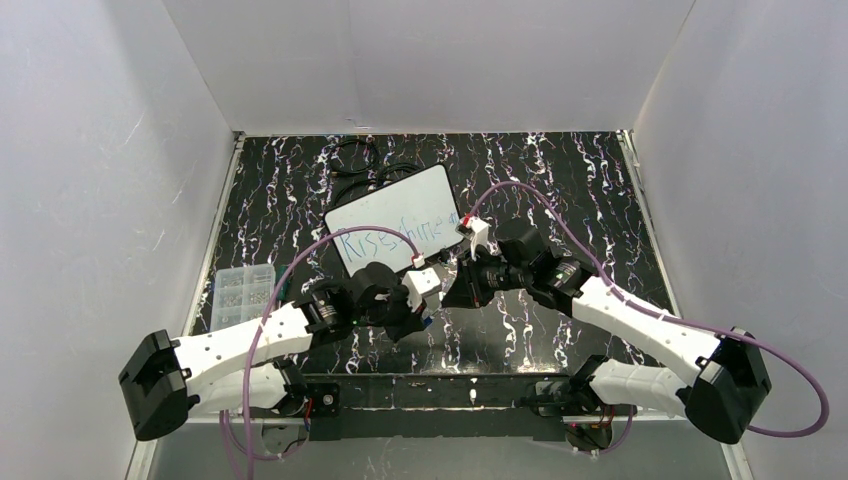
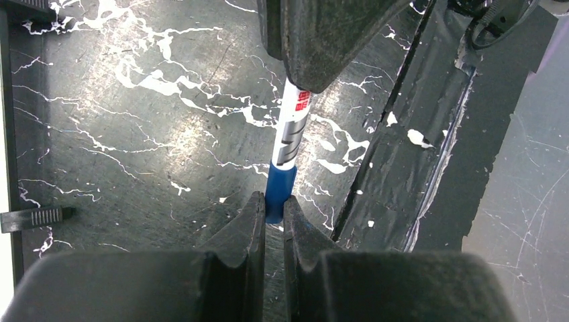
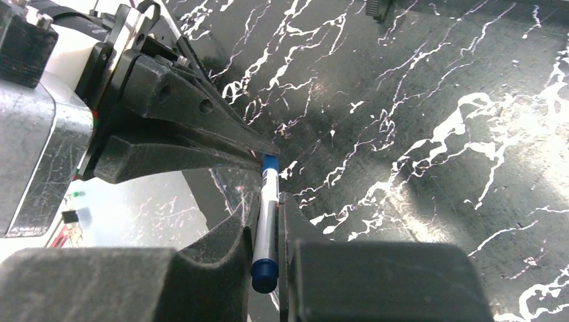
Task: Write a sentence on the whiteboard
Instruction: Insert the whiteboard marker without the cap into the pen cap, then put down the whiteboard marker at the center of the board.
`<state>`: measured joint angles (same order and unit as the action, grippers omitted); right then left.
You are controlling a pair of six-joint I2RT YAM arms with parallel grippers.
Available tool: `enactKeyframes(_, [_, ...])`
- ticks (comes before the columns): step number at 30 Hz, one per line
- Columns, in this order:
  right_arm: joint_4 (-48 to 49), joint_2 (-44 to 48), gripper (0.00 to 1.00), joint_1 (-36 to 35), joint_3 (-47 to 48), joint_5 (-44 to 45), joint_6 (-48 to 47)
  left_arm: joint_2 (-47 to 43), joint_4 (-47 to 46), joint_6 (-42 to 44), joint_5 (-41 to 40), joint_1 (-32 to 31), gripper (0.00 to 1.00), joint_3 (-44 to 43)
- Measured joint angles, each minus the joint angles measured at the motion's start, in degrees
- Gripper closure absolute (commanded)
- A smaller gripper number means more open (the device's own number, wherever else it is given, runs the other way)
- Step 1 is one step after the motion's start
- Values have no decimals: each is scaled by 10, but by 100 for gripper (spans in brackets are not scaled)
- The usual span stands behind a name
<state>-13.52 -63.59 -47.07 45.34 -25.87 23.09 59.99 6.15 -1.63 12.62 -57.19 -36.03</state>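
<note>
Grippers first: I have the left gripper (image 2: 272, 204) clenched on the blue cap end of a white-barrelled blue whiteboard marker (image 2: 290, 127). The right gripper (image 3: 268, 208) is clenched on the same marker's barrel, with the blue tail plug poking back toward its wrist. Both tools sit nose to nose, tips nearly touching, above the black white-veined marbled table (image 1: 560, 180). The marker's long axis runs gripper to gripper, roughly left-right across the table, not pointing at the board. The cap looks butted against the barrel. I judge this a cap-on or cap-off move along that axis; with lettering on the board, capping seems likelier.

Small flat white rounded-corner whiteboard (image 1: 410, 195) lies just beyond the grippers, farther from the bases, skewed on the table. The right gripper is the nearer one, by the board's near right corner. Blue handwritten sentence (image 1: 395, 240) runs in one line along the board's near edge, roughly "Rise shine". Clear plastic compartment box (image 1: 238, 295) sits off left, well apart. Black cables (image 1: 365, 165) lie beyond the board.

Count: two grippers, one marker, one whiteboard, one written line, one box.
</note>
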Motion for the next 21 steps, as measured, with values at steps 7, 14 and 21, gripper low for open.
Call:
enactKeyframes(7, [-14, 14, 99, -16, -1, 96, 40, 1, -28, -14, -18, 1, 46, 1])
enactKeyframes(14, [-17, -10, 91, 64, -65, 170, 79, -82, -30, -61, -67, 6, 15, 0])
enactKeyframes(21, [10, -43, 40, 142, -77, 189, 80, -109, 66, -111, -114, 82, 4, -27])
